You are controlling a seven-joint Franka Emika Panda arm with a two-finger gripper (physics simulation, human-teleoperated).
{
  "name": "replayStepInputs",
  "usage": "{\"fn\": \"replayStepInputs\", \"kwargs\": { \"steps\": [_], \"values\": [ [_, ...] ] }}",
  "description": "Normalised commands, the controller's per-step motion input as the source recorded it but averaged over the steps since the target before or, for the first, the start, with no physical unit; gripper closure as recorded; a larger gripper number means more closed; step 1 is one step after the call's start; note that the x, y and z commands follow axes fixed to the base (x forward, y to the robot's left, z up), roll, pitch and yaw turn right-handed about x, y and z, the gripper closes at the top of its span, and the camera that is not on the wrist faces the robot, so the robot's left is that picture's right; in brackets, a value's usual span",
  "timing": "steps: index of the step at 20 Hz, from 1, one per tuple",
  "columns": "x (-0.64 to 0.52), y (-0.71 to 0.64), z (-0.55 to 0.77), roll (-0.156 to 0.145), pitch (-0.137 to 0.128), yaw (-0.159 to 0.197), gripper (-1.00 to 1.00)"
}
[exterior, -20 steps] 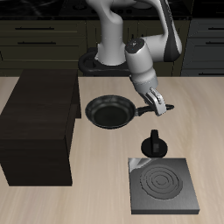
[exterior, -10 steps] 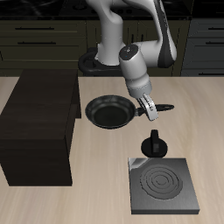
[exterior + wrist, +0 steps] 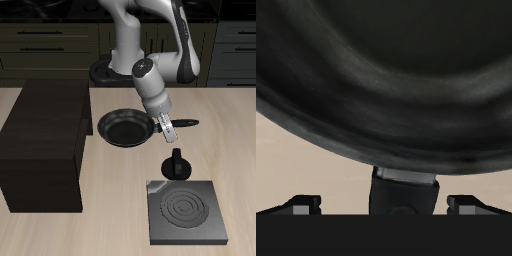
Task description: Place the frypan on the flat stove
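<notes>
The frypan [image 3: 124,127] is a round black pan resting on the table behind the middle, its long handle [image 3: 184,123] pointing away from the cabinet. My gripper [image 3: 166,131] is low over the handle, close to the pan's rim. In the wrist view the pan's rim [image 3: 384,90] fills the frame and the handle [image 3: 404,190] runs between my two fingertips [image 3: 301,205], which stand apart on either side with gaps. My gripper [image 3: 384,205] is open and holds nothing. The flat stove [image 3: 185,212], a dark grey slab with pale rings, lies near the table's front edge.
The stove's black knob stands upright between the pan's handle and the stove's slab. A large dark brown cabinet box [image 3: 45,145] sits on the table beside the pan. The robot's base [image 3: 110,70] is behind the pan.
My gripper has moved along the handle towards the pan's rim and come lower over it. The pan and stove have not moved.
</notes>
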Motion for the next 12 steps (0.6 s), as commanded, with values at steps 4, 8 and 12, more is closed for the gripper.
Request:
{"fn": "replayStepInputs", "kwargs": {
  "steps": [4,8,12],
  "values": [
    [-0.02,-0.01,-0.28,0.065,0.080,-0.112,-1.00],
    [-0.10,0.07,-0.08,0.006,0.016,0.041,1.00],
    [-0.11,0.01,0.14,0.022,-0.031,-0.006,1.00]
  ]
}}
